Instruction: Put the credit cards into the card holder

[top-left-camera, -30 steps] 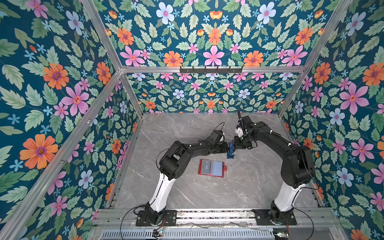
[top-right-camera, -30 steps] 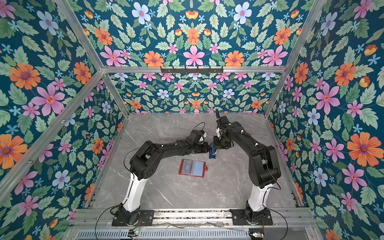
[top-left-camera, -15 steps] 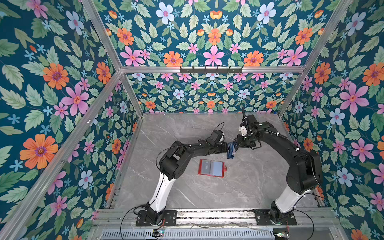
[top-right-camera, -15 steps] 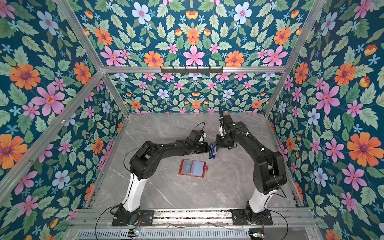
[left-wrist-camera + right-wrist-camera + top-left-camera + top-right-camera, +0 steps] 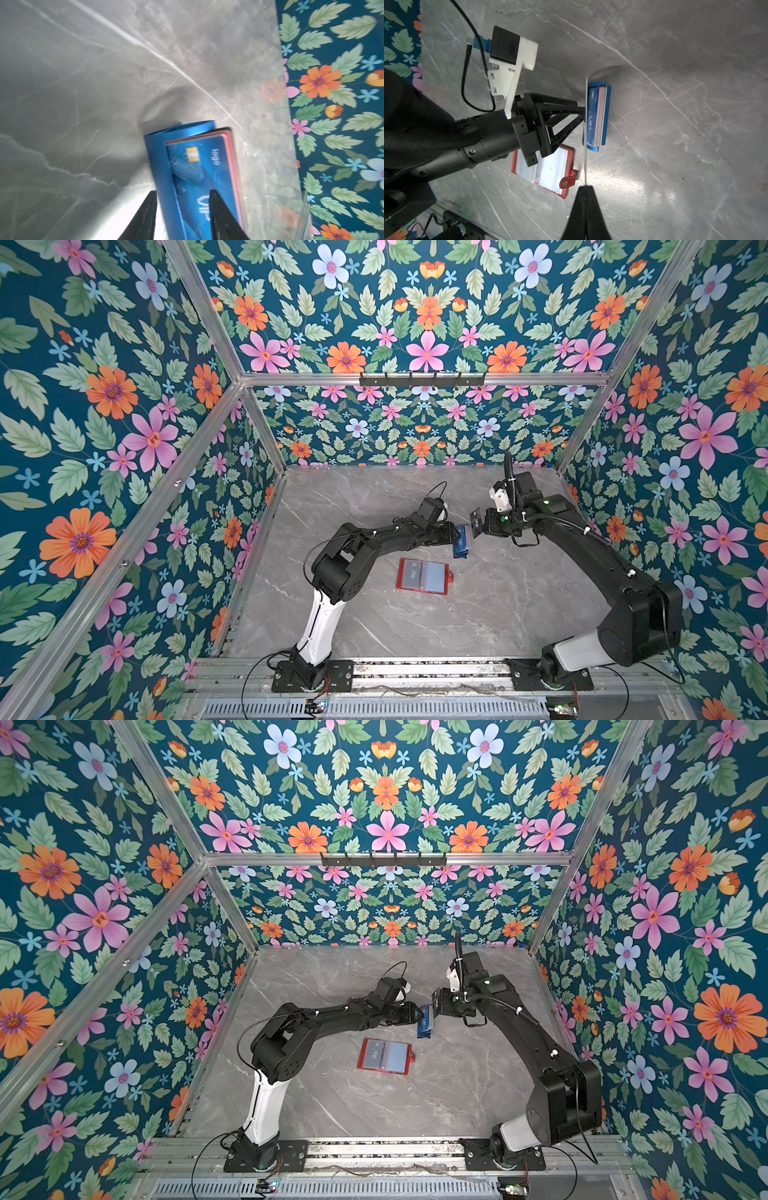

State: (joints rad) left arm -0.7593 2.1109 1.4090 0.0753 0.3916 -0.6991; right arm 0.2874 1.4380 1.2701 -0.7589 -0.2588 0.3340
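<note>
**Both grippers at the card stand.** The right gripper (image 5: 584, 190) is closed tight on the end of a thin black plastic card with white lettering (image 5: 476, 523). It holds the card on edge in the air, so the right wrist view shows it only as a pale line. The left gripper (image 5: 182, 193) is partly open, and its two black fingers (image 5: 149, 216) are low at the card stand, apart from that card; contact cannot be judged. Directly beyond its tips stands a small blue metal stand (image 5: 155, 149) holding an upright pack of credit cards, with a blue chip card (image 5: 197, 170) foremost and red-edged ones behind. The left gripper has no clear hold on anything. Below it and back toward its arm's base, apart from the stand, the red leather-look card holder (image 5: 423, 576) lies open and flat on the grey marble-patterned table (image 5: 498, 605). Its clear sleeves face up and its snap tab (image 5: 568, 182) is on the side toward the right gripper.
</note>
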